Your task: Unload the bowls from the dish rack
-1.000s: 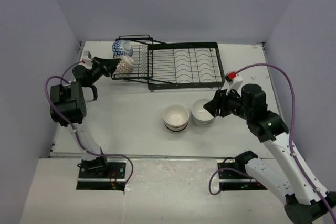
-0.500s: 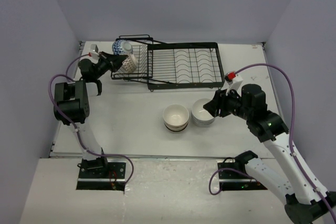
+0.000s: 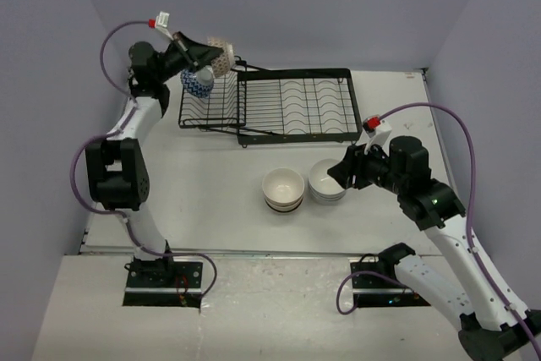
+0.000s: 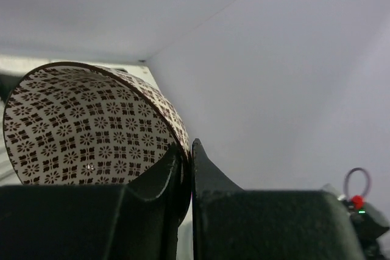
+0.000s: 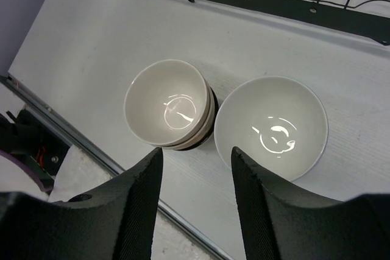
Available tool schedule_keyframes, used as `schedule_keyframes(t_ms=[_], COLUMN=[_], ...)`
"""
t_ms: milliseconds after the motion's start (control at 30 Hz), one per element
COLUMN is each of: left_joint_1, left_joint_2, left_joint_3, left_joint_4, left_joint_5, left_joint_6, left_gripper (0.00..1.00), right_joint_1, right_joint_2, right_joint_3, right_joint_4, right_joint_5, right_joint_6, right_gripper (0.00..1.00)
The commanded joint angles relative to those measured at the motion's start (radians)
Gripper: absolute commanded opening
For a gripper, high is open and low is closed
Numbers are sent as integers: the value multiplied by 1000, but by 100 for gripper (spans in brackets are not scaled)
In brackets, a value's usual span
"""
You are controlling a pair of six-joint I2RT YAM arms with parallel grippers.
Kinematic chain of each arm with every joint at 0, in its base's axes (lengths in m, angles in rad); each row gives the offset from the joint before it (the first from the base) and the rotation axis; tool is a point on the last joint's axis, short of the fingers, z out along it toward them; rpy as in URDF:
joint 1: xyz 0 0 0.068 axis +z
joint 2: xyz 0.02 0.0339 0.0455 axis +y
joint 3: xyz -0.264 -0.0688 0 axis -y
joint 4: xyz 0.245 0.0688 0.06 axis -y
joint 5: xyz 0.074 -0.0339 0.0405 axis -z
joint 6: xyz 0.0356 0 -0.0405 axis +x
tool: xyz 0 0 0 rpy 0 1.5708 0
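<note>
My left gripper [image 3: 203,57] is raised above the left end of the black wire dish rack [image 3: 296,134], shut on the rim of a brown-and-cream patterned bowl [image 3: 221,53]. In the left wrist view the fingers [image 4: 204,172] pinch that bowl's [image 4: 79,126] wall, with the bowl tilted on its side. A blue-and-white bowl [image 3: 199,80] sits in the rack's smaller angled section. On the table stand a stack of cream bowls with dark bands [image 3: 283,188] [image 5: 169,103] and a stack of white bowls [image 3: 327,179] [image 5: 272,127]. My right gripper [image 3: 341,173] [image 5: 196,156] hovers open above them, holding nothing.
The rack's large framed section [image 5: 286,3] shows no dishes in its curved slots. Grey walls close in the table at the back and both sides. The table's front edge [image 5: 91,150] runs just below the cream stack.
My left arm has lifted the patterned bowl out of the rack's small section, up and toward the back wall. The right arm has not moved.
</note>
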Motion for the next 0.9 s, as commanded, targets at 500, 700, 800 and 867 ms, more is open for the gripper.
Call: schedule_keyframes(t_ms=[500, 700, 800, 867], left_joint_1=[-778, -815, -815, -815], left_joint_2=[-450, -488, -451, -417], left_joint_3=[188, -97, -186, -217], left_joint_4=[-1829, -1774, -1717, -1680], left_joint_5=[-1293, -1231, -1225, -1230], left_joint_6=[988, 966, 957, 948], left_gripper=[0, 0, 0, 0], right_joint_1=[5, 5, 7, 7], right_joint_2=[-79, -85, -82, -82], right_joint_3=[0, 12, 14, 15], right_joint_4=[1, -11, -16, -19], right_joint_5=[156, 212, 225, 226], right_joint_6=[19, 22, 21, 21], right_gripper=[99, 99, 99, 99])
